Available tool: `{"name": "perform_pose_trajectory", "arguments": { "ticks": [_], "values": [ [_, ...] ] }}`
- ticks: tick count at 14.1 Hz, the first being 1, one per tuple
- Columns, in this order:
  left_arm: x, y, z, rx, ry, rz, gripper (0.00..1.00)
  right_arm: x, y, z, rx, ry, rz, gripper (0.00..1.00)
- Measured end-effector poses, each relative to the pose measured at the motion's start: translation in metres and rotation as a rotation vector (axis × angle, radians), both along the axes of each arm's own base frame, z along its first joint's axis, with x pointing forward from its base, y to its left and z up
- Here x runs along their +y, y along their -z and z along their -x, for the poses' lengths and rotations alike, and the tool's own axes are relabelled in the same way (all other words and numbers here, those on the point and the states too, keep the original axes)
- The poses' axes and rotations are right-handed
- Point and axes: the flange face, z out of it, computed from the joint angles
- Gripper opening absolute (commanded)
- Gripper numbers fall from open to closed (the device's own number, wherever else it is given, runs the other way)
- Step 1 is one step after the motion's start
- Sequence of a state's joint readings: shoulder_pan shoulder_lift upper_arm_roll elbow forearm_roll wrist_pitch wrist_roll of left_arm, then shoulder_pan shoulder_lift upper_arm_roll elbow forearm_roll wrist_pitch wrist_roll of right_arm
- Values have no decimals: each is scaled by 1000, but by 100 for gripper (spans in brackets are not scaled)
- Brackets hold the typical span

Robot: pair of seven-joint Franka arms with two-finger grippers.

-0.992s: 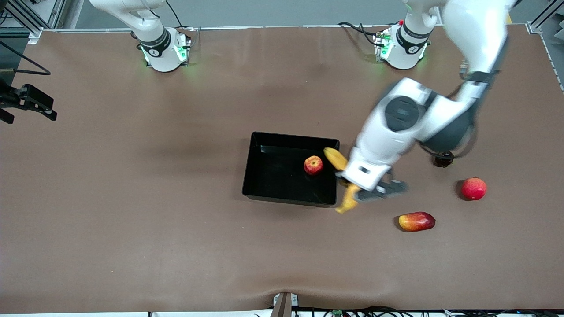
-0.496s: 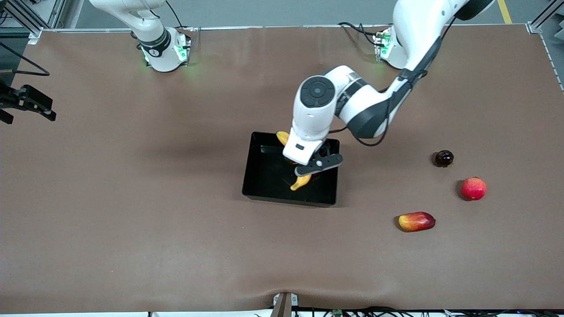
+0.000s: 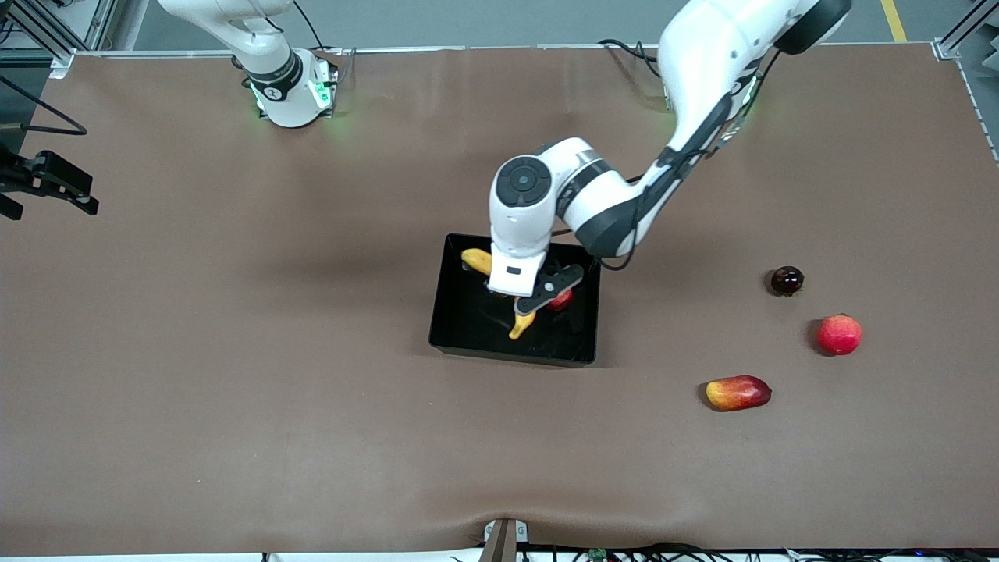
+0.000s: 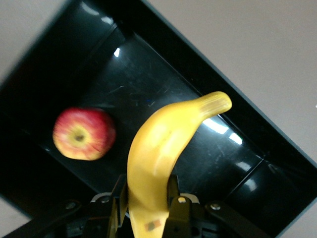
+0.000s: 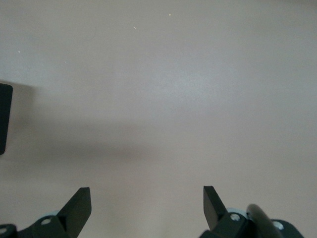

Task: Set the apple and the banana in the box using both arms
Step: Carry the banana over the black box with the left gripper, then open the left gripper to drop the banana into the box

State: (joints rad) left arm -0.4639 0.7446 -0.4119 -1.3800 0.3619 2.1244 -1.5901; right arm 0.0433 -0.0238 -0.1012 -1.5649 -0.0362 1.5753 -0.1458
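Note:
My left gripper is shut on the long yellow banana and holds it over the black box. In the left wrist view the banana is clamped between both fingers of that gripper, above the box floor. The red apple lies in the box; in the front view the apple is partly hidden by the gripper. My right gripper waits open and empty over bare table at the right arm's end, its jaws wide apart in the right wrist view.
Toward the left arm's end of the table lie a red-and-yellow mango-like fruit, a round pinkish-red fruit and a small dark fruit. The brown table surrounds the box.
My left arm swung the banana from beside the box's wall at the left arm's end to over the box's inside. The apple is now partly covered by the gripper. The right arm has not moved.

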Motion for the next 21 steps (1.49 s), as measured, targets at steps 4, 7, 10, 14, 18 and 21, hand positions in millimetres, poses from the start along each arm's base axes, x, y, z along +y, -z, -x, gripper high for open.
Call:
{"name": "perform_pose_trajectory", "arguments": {
  "ticks": [4, 7, 10, 14, 18, 21],
  "values": [
    [-11, 49, 7, 3, -22, -37, 0, 0, 0, 0, 0, 0, 0, 100],
    [-9, 78, 11, 36, -21, -59, 0, 0, 0, 0, 0, 0, 0, 100],
    [-11, 90, 15, 46, -11, -72, 42, -1, 1, 0, 1, 3, -11, 100],
    [-10, 85, 10, -5, 20, -95, 100, -5, 2, -1, 2, 12, -20, 100],
    [6, 29, -18, -98, 54, -127, 100, -5, 2, -1, 3, 12, -21, 100],
    [67, -71, -59, -137, 107, -159, 100, -4, 2, -1, 3, 12, -22, 100]
  ]
}}
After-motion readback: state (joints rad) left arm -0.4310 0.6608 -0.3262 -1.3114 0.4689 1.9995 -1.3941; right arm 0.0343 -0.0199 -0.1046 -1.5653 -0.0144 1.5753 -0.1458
